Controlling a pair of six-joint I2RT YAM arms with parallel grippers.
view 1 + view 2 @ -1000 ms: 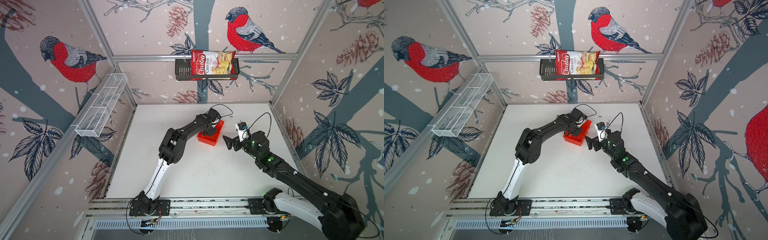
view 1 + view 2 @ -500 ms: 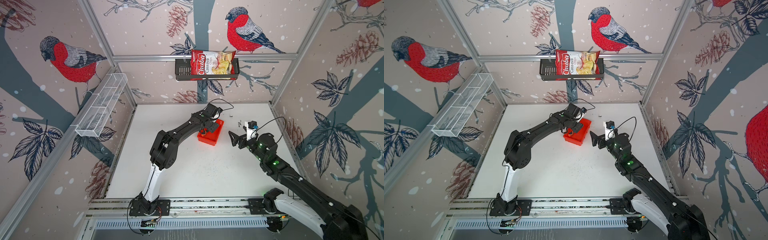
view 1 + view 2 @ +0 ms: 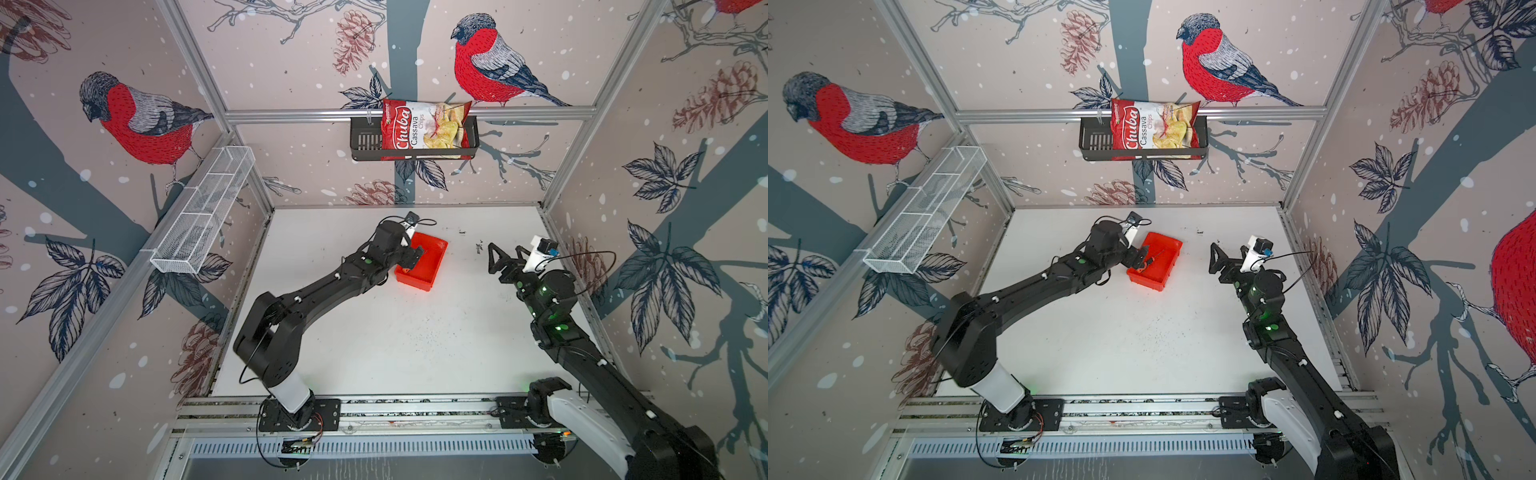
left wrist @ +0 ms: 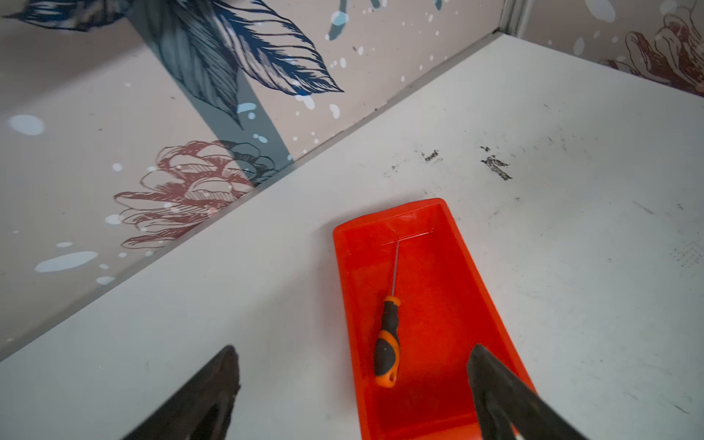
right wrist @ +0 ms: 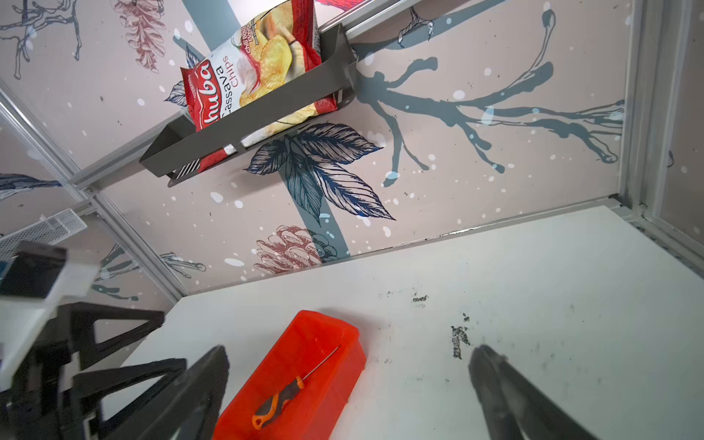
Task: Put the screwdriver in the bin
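White tabletop (image 3: 374, 332) holds one bin (image 4: 442, 289) containing one screwdriver (image 4: 386, 343).

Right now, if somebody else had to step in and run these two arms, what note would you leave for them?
Left hand: open, holding nothing, hovering over one end of the bin.
Right hand: open, empty, off to the bin's side above the table.
The screwdriver lies flat inside the bin, touched by neither hand.
Done: screwdriver is in the bin.
Left: probably only drawing both arms back clear of it.
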